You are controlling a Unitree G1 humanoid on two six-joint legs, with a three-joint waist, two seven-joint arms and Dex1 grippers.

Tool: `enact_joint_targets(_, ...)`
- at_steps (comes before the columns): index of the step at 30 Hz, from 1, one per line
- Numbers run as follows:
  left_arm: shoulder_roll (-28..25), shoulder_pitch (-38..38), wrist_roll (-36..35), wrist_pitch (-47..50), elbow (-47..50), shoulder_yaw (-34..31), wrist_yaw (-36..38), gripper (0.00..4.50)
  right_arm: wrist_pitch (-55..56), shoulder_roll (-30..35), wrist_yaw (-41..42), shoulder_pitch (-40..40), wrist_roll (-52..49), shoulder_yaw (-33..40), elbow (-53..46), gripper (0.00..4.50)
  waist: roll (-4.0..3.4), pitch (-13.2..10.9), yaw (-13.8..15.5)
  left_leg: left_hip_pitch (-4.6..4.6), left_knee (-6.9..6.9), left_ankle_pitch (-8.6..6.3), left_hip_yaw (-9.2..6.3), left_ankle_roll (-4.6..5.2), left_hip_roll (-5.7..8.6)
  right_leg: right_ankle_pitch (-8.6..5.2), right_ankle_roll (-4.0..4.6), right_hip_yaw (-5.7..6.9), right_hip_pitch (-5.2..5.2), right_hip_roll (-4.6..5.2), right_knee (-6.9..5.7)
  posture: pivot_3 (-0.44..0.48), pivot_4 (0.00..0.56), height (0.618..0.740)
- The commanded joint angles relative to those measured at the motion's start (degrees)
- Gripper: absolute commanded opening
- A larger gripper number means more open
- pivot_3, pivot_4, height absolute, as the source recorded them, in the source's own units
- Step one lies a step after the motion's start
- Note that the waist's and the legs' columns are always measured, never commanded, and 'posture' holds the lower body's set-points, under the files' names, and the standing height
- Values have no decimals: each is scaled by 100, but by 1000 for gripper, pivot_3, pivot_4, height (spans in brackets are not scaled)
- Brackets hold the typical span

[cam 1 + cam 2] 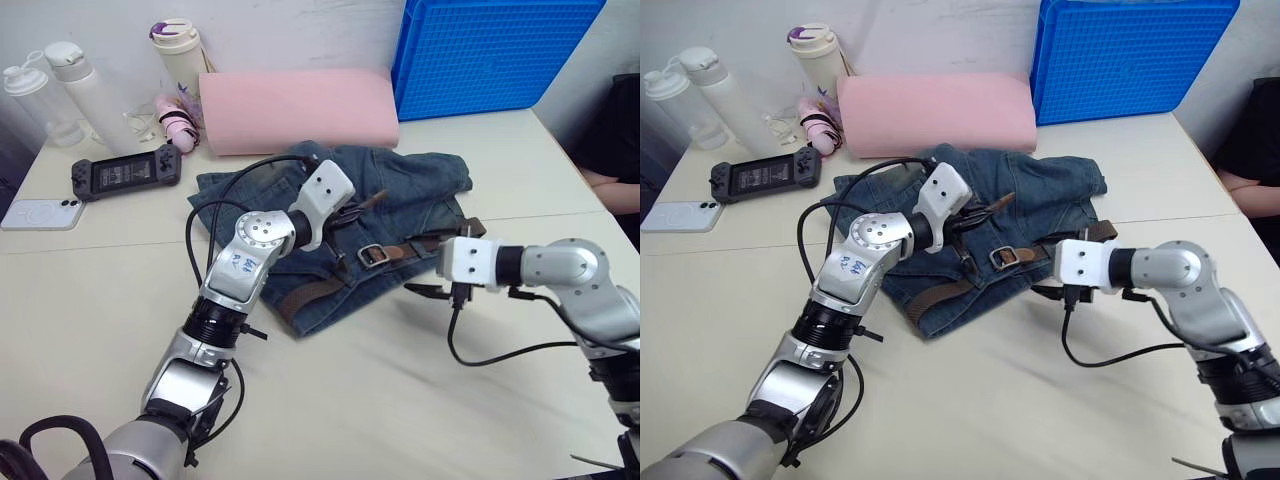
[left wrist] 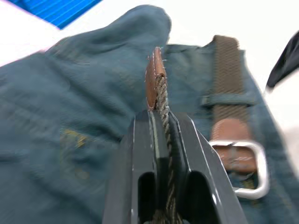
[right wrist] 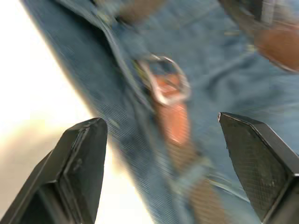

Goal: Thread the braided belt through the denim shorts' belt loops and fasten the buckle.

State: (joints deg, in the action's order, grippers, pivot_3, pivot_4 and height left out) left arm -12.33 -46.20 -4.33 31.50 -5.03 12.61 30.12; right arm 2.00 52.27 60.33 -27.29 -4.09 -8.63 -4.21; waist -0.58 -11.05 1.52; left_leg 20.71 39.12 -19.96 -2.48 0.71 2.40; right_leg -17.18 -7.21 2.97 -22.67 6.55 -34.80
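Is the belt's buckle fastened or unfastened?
Unfastened: the buckle lies empty on the denim shorts, while the left gripper pinches the braided belt's tip.

Crumpled denim shorts on the table, braided belt (silver buckle unfastened) across the waistband.

The left arm covers part of the braided belt where it crosses the denim shorts (waistband there unseen); the buckle's prong blurs, and the belt loops cannot be counted.

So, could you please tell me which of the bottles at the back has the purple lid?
The cream tumbler beside the pink foam roll; the two bottles nearer the corner are white.
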Motion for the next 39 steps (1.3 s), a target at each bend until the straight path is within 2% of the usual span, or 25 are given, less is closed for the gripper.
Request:
enact_joint_targets(1, -176, 193, 78, -157, 371, 329, 378, 0, -478, -333, -418, 315, 34, 37, -621, 2468, 1, 1, 0, -1, 3, 0, 0, 0, 5, 1, -2, -2, 1, 3, -5, 0, 150, 740)
enact_joint_targets(4, -253, 340, 132, -139, 483, 388, 432, 0, -601, -415, -689, 368, 302, 87, -681, 1141, 0, 1, -4, -4, 2, 0, 0, 0, 4, 2, -2, -5, 0, 1, -8, 0, 150, 740)
enact_joint_targets(5, -300, 386, 161, -142, 512, 405, 434, 0, -605, -434, -732, 364, 350, 79, -657, 899, 0, 1, -5, -4, 2, 0, 0, 0, 4, 2, -2, -5, 0, 1, -8, 0, 150, 740)
enact_joint_targets(9, -429, 509, 218, -112, 588, 358, 417, 0, -559, -572, -868, 306, 390, 117, -519, 899, 1, 1, 2, -2, 1, 0, -2, 0, 7, 2, -2, -6, -1, 3, -6, 0, 150, 740)
enact_joint_targets(12, -514, 557, 234, -104, 620, 312, 416, 0, -502, -643, -871, 194, 406, 117, -357, 1640, 2, 2, -7, -3, 1, 0, -2, 0, 5, 2, -2, -6, -1, 1, -7, 0, 150, 740)
enact_joint_targets(16, -602, 612, 251, -104, 700, 258, 415, 0, -61, -524, -886, 204, 884, -85, -136, 3405, 2, 2, -7, -3, 1, 0, -2, 1, 7, 2, -2, -7, -1, 2, -7, 0, 150, 740)
enact_joint_targets(25, -755, 708, 243, -83, 814, 267, 513, 0, 741, -688, -1245, -187, 1712, -411, 812, 3405, 3, 3, -23, -4, 1, 0, 0, 1, 6, 2, -2, -8, -1, 0, -8, 0, 150, 740)
enact_joint_targets(32, -704, 728, 252, -68, 903, 301, 495, 0, 761, -764, -1104, -572, 1462, -211, 1242, 3405, 3, 3, -19, -4, 2, 0, -1, 1, 6, 2, -2, -8, -1, 1, -10, 0, 150, 740)
enact_joint_targets(39, -639, 801, 274, -20, 992, 340, 431, 0, 486, -786, -791, -789, 1152, -173, 1180, 3405, 3, 3, -22, -4, 2, 0, 0, 1, 5, 2, -2, -8, -1, 0, -10, 0, 150, 740)
